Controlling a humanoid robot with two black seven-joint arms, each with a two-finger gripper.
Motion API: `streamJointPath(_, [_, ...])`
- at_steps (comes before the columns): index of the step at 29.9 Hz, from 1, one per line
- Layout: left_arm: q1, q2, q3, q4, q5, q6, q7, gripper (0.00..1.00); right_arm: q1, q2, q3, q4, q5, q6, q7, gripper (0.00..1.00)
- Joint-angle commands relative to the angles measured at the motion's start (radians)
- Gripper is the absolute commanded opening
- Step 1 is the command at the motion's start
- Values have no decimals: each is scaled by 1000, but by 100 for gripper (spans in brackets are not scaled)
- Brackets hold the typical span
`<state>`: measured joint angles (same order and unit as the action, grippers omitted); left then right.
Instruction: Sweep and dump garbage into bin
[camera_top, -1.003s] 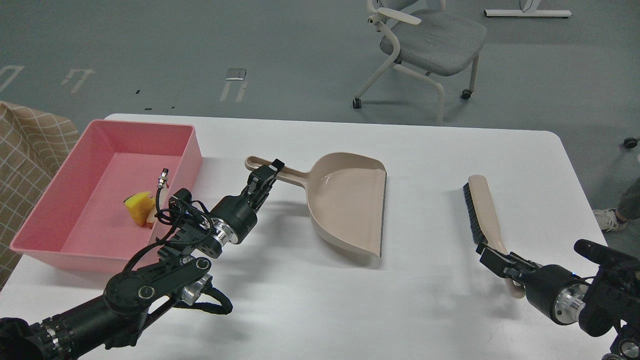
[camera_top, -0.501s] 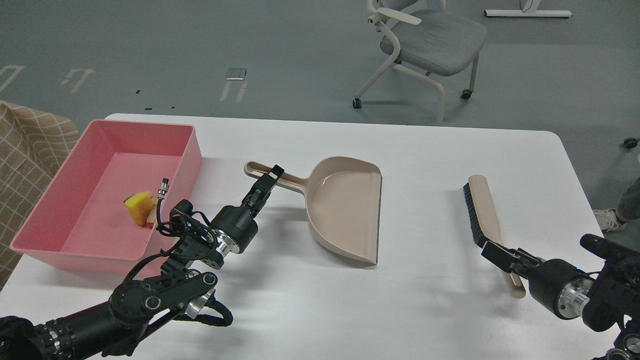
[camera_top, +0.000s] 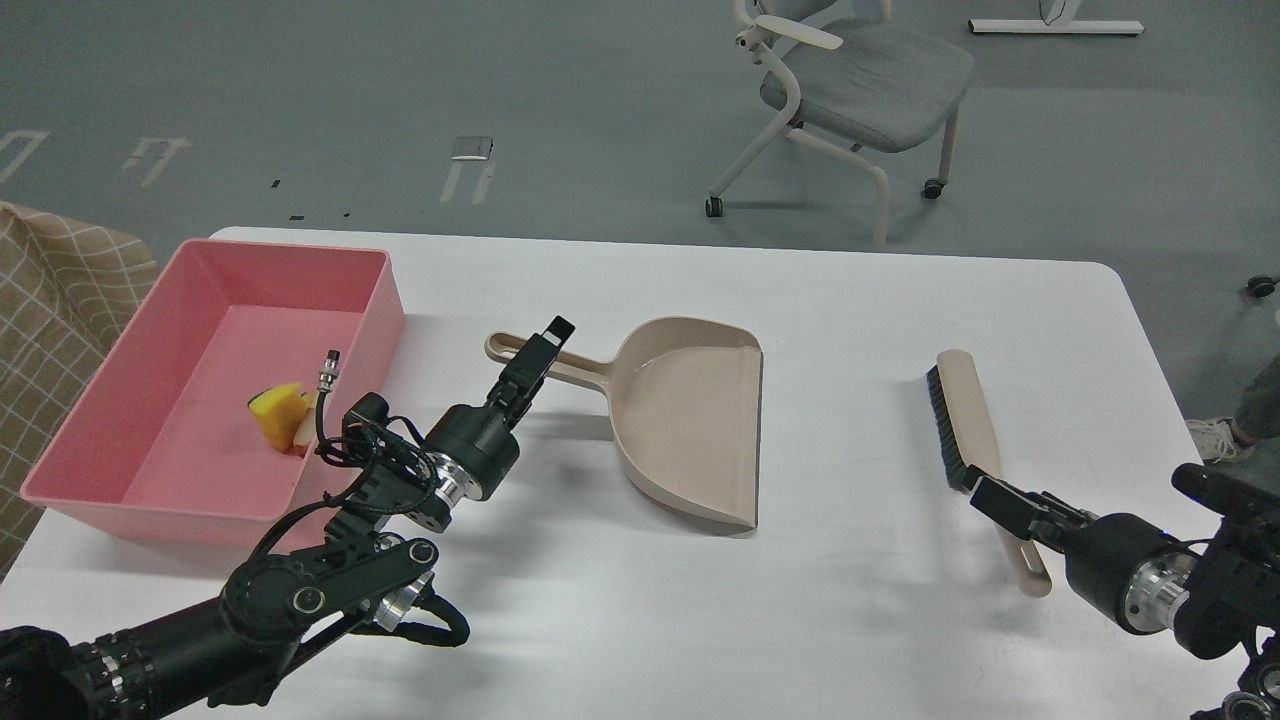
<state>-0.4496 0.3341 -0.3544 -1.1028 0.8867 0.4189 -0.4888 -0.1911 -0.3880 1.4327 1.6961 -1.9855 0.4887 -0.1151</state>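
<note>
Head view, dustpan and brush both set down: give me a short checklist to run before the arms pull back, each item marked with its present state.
1. Garbage inside the bin: ok.
2. Dustpan flat on the table, nothing in it: ok.
3. Left gripper free of the dustpan handle: cannot tell.
4. Right gripper free of the brush: cannot tell.
5. Brush lying on the table: ok.

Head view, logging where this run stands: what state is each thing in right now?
Bin: upright on the table, holding the garbage.
Garbage: both pieces together inside the bin.
Dustpan: flat on the table, empty.
Brush: lying on the table.
Left pincer: at the dustpan handle; open or shut unclear.
Right pincer: at the brush handle; grip unclear.
</note>
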Motion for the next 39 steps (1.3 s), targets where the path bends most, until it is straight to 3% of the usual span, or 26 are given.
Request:
streamJointPath(1, [-1,5,0,0,0,0,0,98,7,0,0,-4,1,0,0,95])
streamJointPath(39, [-52,154,-9,17,-3,15,0,98,24,11,11,0,7,0,3,93])
